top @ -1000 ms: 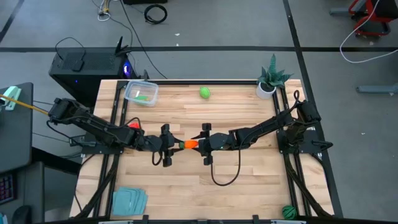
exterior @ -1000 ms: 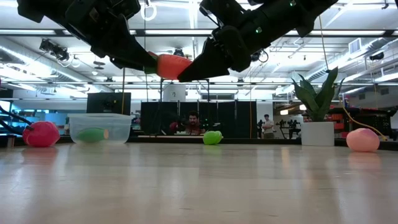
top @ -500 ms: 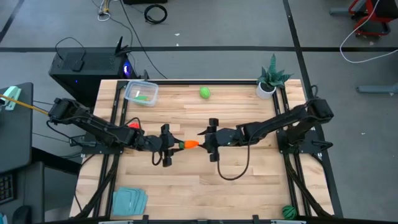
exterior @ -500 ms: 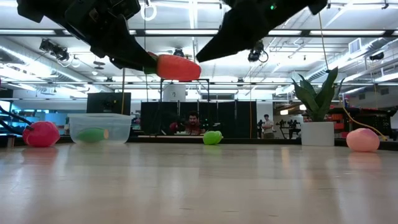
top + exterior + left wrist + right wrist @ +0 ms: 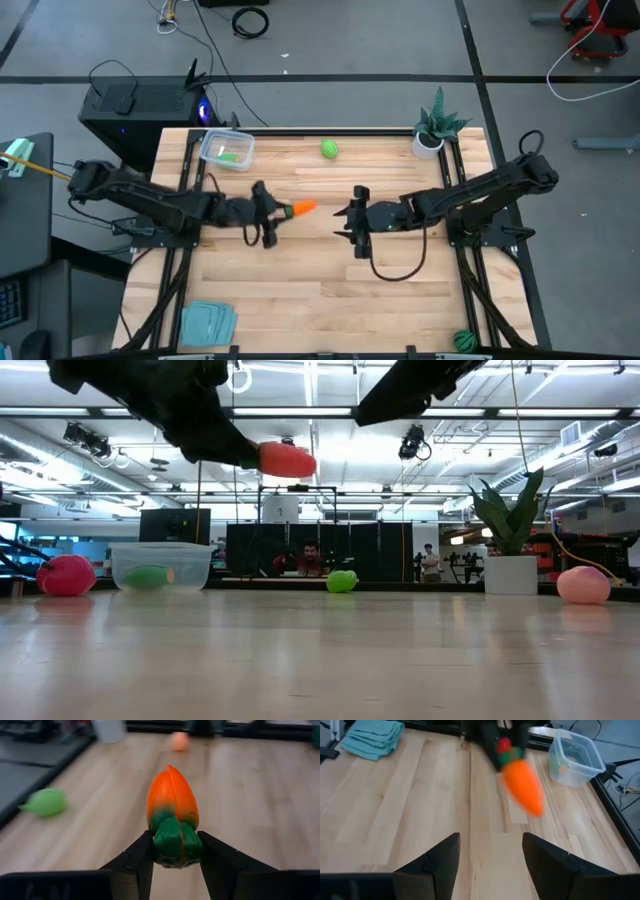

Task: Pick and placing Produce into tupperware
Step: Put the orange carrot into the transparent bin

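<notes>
A: Which arm has the carrot [image 5: 301, 209]?

B: The left gripper [image 5: 272, 212]. Its fingers [image 5: 142, 857] are clamped on the green top, and the orange tip points out toward the right arm. It hangs in the air over the middle of the table [image 5: 400, 280], a little left of centre.

A: And the right gripper [image 5: 345, 214]?

B: Out over the middle too, facing the carrot but well apart from it. Its jaws stand apart with nothing between them; from its own wrist you see bare wood between the two fingers [image 5: 438, 862].

A: Where's the tupperware [image 5: 226, 149]?

B: At the far left corner of the table. It's see-through, and a green oblong [image 5: 150, 575] lies inside it.

A: Anything else lying around?

B: A light green ball [image 5: 329, 149] sits at the far edge, about mid-table. A red piece [image 5: 213, 201] lies at the left edge, just beside the left arm. A dark green striped ball [image 5: 464, 340] is down at the near right corner. The potted plant [image 5: 434, 127] stands at the far right corner, and a folded pale-blue cloth [image 5: 208, 322] lies at the near left.
</notes>
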Robot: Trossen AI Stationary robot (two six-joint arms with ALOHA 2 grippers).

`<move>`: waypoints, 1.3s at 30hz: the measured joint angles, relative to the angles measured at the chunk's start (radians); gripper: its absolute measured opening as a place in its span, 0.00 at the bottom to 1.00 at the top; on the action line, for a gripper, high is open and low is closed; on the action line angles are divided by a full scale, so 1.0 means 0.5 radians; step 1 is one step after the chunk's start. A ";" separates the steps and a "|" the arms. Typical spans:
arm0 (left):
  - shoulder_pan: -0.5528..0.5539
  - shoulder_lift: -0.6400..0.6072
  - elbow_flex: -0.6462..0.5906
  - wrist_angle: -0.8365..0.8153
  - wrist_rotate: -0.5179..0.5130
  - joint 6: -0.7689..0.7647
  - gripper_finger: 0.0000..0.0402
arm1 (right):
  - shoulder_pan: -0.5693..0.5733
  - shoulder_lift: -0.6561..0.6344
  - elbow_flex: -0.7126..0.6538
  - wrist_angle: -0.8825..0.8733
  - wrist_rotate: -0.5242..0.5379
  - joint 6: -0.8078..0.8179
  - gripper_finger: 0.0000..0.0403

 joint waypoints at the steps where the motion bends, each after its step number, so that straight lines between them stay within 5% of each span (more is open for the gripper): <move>1: 0.053 -0.043 0.000 -0.048 -0.001 -0.001 0.35 | 0.001 -0.004 0.000 0.002 -0.001 -0.001 0.55; 12: 0.792 -0.440 0.000 -0.604 -0.049 -0.001 0.35 | 0.000 0.003 -0.001 -0.049 0.000 0.001 0.55; 23: 1.556 -0.444 -0.001 -1.049 -0.198 0.030 0.34 | 0.000 0.009 -0.001 -0.047 0.000 0.002 0.55; 28: 1.703 -0.355 -0.002 -1.067 -0.012 0.050 0.34 | 0.000 0.009 -0.001 -0.047 0.000 0.002 0.55; 39: 1.773 -0.062 -0.002 -0.935 0.043 0.052 0.34 | 0.000 0.009 -0.001 -0.046 0.000 -0.004 0.55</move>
